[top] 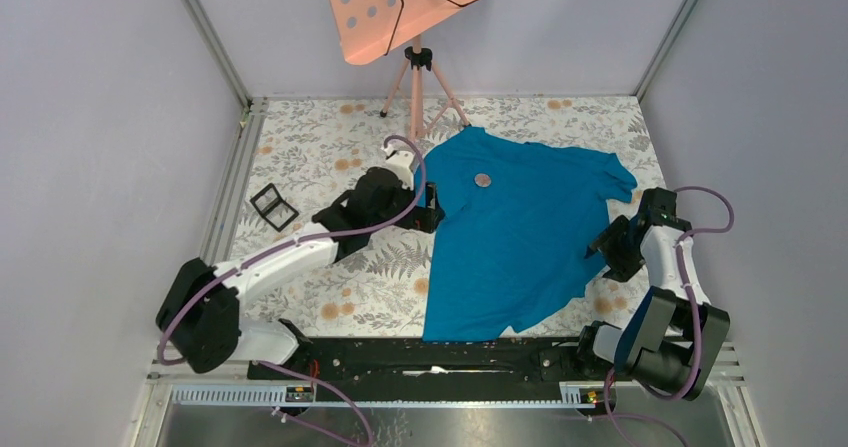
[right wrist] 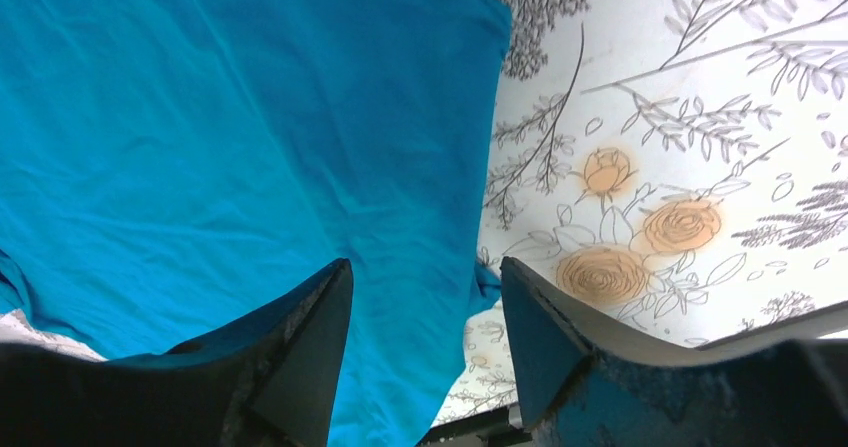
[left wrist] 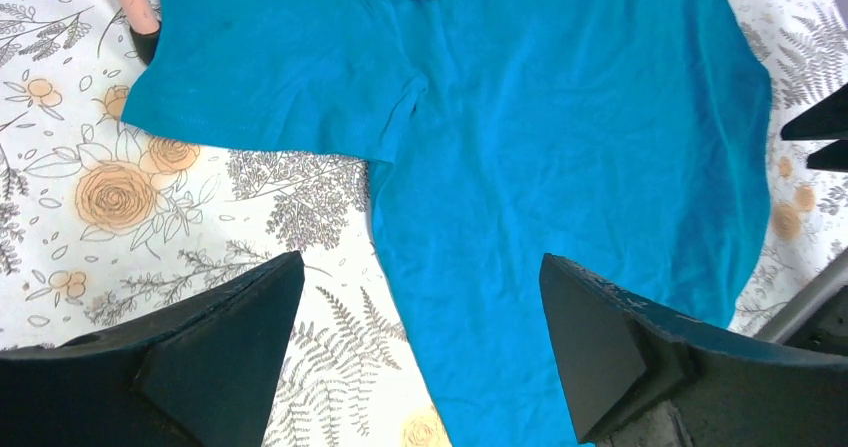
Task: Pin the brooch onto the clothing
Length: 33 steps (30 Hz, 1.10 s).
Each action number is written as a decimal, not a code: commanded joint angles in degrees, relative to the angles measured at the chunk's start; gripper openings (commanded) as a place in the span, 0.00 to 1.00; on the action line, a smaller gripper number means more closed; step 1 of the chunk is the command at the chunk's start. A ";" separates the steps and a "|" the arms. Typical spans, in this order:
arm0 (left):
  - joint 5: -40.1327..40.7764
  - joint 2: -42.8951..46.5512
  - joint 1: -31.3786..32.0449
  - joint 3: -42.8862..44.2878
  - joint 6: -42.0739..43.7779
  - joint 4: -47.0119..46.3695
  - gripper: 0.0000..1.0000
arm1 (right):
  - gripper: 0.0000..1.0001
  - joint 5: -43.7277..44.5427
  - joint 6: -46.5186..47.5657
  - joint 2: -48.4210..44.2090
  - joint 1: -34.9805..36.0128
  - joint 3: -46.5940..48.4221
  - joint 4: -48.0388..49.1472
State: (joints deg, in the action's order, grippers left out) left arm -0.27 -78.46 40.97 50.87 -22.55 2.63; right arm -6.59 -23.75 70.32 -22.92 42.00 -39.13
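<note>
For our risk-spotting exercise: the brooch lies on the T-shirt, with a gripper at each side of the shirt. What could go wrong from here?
1. The right gripper straddles the T-shirt's side edge; pulling there might shift the fabric and slide the seemingly loose brooch.
2. The left gripper, open over the shirt's side edge, could bunch fabric while reaching for the brooch.

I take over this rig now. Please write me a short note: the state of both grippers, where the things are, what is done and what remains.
Left gripper: jaws wide open and empty, at the side edge of the shirt, just below a sleeve.
Right gripper: jaws apart, holding nothing, at the opposite edge, with the fabric edge under the gap.
Shirt: spread flat on the table.
Brooch: lies on the upper chest of the shirt, away from both grippers.
Done: the brooch sits on the shirt.
Left: the pictures do not show whether it is pinned, so check it and fasten it if loose.
</note>
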 commanded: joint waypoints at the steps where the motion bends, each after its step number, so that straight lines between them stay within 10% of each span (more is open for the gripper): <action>1: 0.08 6.67 -0.51 -2.74 -1.65 -1.21 0.97 | 0.61 1.42 -2.18 -1.26 1.78 -0.37 -4.78; 26: -1.73 19.75 -6.83 -1.20 -0.38 14.15 0.99 | 0.45 10.36 -8.96 0.46 13.44 -4.21 -7.38; 33: -3.71 23.48 -8.39 0.00 0.81 17.98 0.99 | 0.24 10.24 -8.59 1.85 13.69 -3.68 -7.28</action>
State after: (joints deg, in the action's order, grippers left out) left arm -1.72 -57.80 33.41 47.94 -22.70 19.70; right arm 2.35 -31.83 71.50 -9.74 37.28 -44.97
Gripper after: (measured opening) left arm 0.985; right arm 0.260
